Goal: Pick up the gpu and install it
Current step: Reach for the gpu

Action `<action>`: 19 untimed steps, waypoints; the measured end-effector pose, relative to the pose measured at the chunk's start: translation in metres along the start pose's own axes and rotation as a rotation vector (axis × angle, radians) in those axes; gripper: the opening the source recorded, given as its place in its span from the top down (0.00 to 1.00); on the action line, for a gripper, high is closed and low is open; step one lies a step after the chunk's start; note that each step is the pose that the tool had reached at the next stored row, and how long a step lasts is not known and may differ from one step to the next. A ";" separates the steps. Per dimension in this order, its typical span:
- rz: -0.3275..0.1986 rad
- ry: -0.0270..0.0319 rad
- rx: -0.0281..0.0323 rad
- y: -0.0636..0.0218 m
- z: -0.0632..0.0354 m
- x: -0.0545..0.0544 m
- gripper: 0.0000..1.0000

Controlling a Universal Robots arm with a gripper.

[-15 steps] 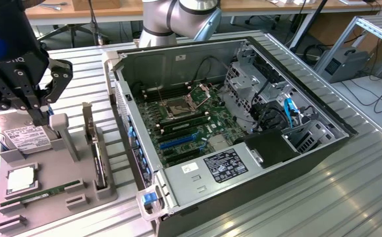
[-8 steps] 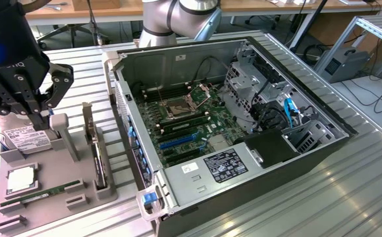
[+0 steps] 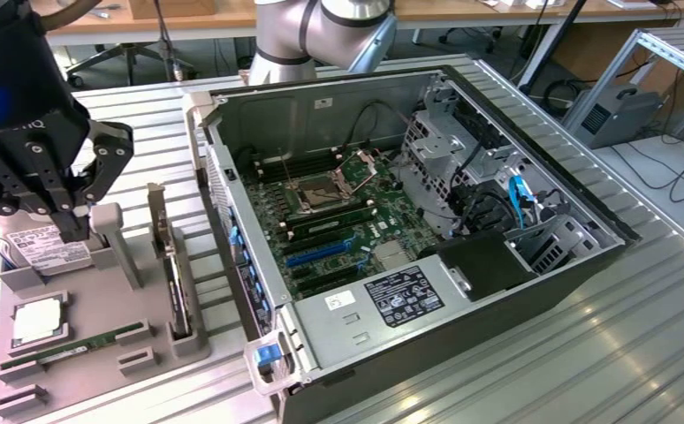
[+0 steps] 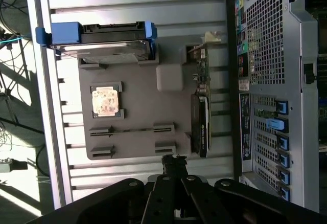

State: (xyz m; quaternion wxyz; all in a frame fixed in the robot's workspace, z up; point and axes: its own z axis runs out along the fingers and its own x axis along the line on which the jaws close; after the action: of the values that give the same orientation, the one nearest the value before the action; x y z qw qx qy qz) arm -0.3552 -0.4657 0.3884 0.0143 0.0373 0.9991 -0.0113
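Standing edgewise in one tray (image 3: 106, 305), one gpu (image 3: 175, 274).

- gripper (image 3: 73, 223) at exterior view's left, pointing down, closed tight, nothing held
- fingertips (image 4: 169, 161) pressed together into one narrow tip in wrist view
- arm (image 3: 318, 35) grey, jointed, at top centre of exterior view

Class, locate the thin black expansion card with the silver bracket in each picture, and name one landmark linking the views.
Exterior view: the thin black expansion card stands on edge in the grey holder tray, on the side nearest the open computer case.
Wrist view: the card stands along the tray's edge beside the case's perforated rear panel.
Shared landmark: the computer case.
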 end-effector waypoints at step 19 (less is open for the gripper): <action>0.000 -0.0006 0.0069 -0.0155 0.0015 -0.001 0.89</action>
State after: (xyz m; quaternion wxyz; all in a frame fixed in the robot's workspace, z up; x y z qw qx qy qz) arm -0.3552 -0.4813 0.3873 0.0144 0.0373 0.9991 -0.0148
